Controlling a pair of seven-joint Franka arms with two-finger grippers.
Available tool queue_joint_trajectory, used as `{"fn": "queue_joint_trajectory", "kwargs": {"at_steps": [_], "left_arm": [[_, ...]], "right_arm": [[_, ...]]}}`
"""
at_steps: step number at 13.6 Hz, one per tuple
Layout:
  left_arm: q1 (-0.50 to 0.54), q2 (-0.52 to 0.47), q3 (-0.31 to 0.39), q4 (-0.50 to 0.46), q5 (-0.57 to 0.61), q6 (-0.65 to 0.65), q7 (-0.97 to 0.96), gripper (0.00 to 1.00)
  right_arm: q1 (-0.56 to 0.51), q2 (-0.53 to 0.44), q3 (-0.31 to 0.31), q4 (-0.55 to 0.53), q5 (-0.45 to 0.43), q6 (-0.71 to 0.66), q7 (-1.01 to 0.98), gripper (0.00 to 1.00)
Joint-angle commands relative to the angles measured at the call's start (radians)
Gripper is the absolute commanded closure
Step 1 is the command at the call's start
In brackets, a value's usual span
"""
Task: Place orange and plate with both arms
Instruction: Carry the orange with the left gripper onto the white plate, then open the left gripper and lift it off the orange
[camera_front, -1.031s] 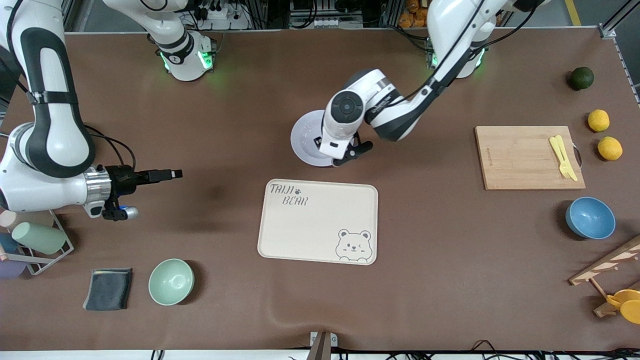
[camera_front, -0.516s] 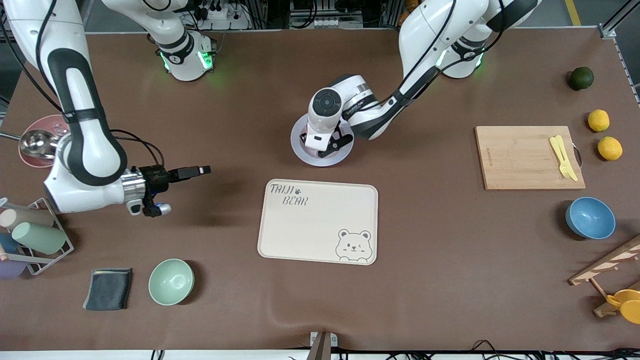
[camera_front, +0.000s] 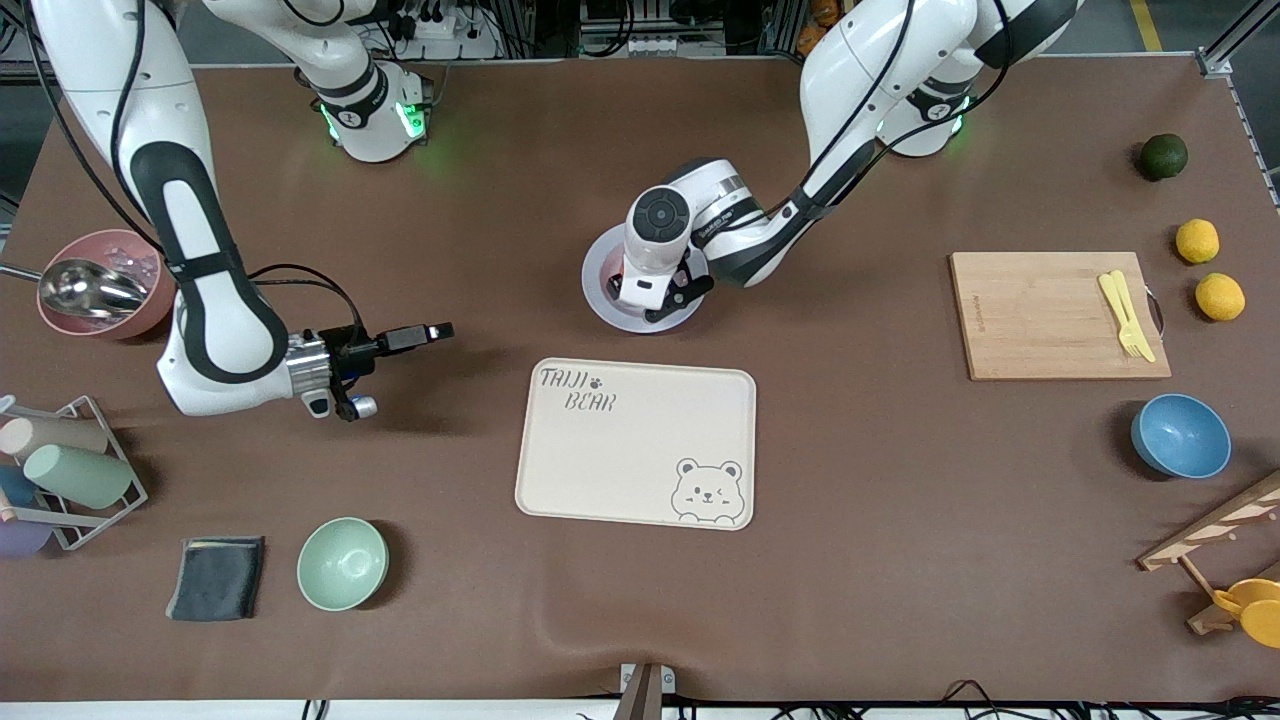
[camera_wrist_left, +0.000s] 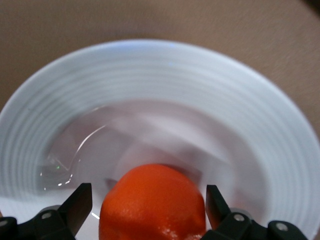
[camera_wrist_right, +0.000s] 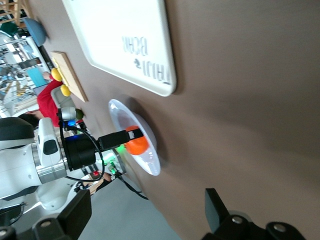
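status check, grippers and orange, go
Left gripper around orange, over plate. Right gripper open, over bare table toward right arm's end. Nothing in the way.
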Motion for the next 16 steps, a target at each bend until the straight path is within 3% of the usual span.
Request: {"fn": "queue_joint_trajectory", "kwargs": {"at_steps": [1, 4, 7, 11, 12, 14, 16], "left_arm": [[0.004, -0.100, -0.001, -0.006, 0.023, -0.058, -0.028, 0.00], [0.029, -0.242, -0.001, 0.004, 0.025, -0.140, -0.033, 0.00], [0.134, -0.361, -0.001, 0.014, 0.025, -0.185, 0.033, 0.00], [0.264, -0.393, -0.001, 0.143, 0.025, -0.306, 0.188, 0.00], [0.290, -0.393, 0.001, 0.180, 0.026, -0.354, 0.244, 0.00], [0.365, -0.395, -0.001, 0.246, 0.026, -0.432, 0.402, 0.00], [0.431, -0.412, -0.001, 0.280, 0.026, -0.477, 0.540, 0.00]], "right_arm": [[0.060, -0.014, -0.006, -0.043, 0.102, 0.015, -0.014, 0.00], [0.123, -0.022, -0.004, -0.086, 0.152, 0.125, -0.075, 0.00], [0.166, -0.020, -0.004, -0.132, 0.244, 0.155, -0.156, 0.00], [0.269, -0.020, -0.004, -0.165, 0.276, 0.268, -0.201, 0.00], [0.270, -0.020, -0.004, -0.175, 0.284, 0.268, -0.210, 0.02], [0.310, -0.020, -0.004, -0.192, 0.317, 0.281, -0.238, 0.19], [0.355, -0.023, -0.003, -0.220, 0.371, 0.328, -0.268, 0.23]]}}
